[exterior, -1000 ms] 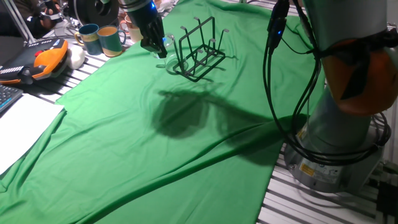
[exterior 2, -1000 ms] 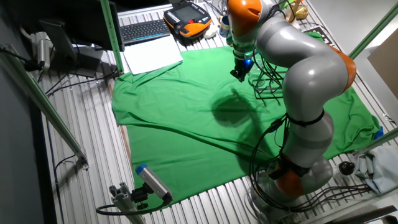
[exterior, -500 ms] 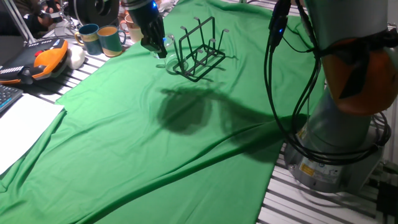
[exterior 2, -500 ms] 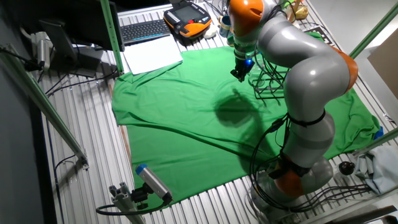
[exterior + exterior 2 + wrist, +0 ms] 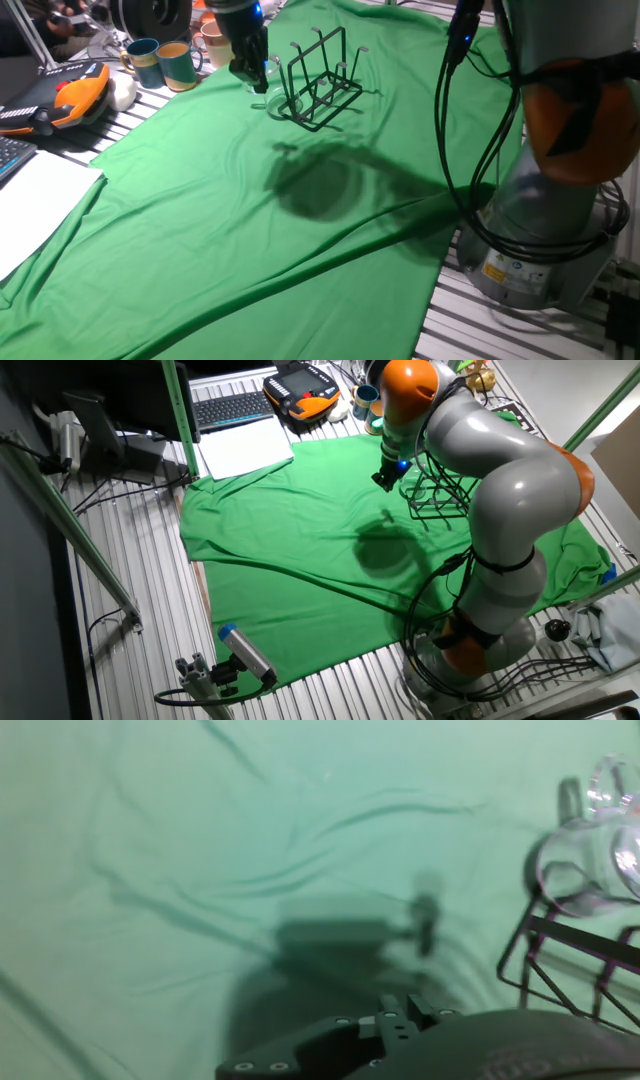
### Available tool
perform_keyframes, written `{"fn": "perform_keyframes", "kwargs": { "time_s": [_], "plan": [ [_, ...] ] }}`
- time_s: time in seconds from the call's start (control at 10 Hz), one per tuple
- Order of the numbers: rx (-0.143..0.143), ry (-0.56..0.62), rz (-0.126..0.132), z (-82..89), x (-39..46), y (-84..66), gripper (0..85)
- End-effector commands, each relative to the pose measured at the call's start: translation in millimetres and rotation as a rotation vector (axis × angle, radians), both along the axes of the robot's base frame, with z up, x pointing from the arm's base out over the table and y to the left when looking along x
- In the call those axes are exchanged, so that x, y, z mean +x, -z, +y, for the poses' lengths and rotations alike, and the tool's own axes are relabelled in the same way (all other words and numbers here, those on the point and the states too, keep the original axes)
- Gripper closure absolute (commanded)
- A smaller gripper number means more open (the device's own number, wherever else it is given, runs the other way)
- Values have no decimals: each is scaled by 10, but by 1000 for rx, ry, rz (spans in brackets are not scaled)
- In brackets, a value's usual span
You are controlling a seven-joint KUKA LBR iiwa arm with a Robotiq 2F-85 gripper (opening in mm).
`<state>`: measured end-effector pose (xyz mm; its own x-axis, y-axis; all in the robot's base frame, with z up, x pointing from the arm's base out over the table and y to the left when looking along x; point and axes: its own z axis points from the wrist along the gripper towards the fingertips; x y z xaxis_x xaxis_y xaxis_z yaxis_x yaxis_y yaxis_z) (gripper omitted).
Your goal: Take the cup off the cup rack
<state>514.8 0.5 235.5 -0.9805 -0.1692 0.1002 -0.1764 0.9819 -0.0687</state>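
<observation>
Gripper (image 5: 252, 74) hangs just beside the rack's (image 5: 320, 82) end nearest the mugs (image 5: 163, 62); its fingers are closed. Glass cup (image 5: 590, 850) sits on a prong at the rack's corner, above the green cloth (image 5: 250, 230).
</observation>
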Motion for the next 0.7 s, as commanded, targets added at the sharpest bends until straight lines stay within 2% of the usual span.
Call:
{"fn": "perform_keyframes", "kwargs": {
  "time_s": [0.0, 0.3, 0.4, 0.5, 0.6],
  "plan": [
    [-17, 12, -21, 1, -1, -3, 680],
    [-35, 65, -36, 1, -1, -3, 680],
    [24, 66, -39, 1, -1, -3, 680],
    [4, 54, -29, 1, -1, -3, 680],
    [-6, 50, -40, 1, -1, -3, 680]
  ]
}}
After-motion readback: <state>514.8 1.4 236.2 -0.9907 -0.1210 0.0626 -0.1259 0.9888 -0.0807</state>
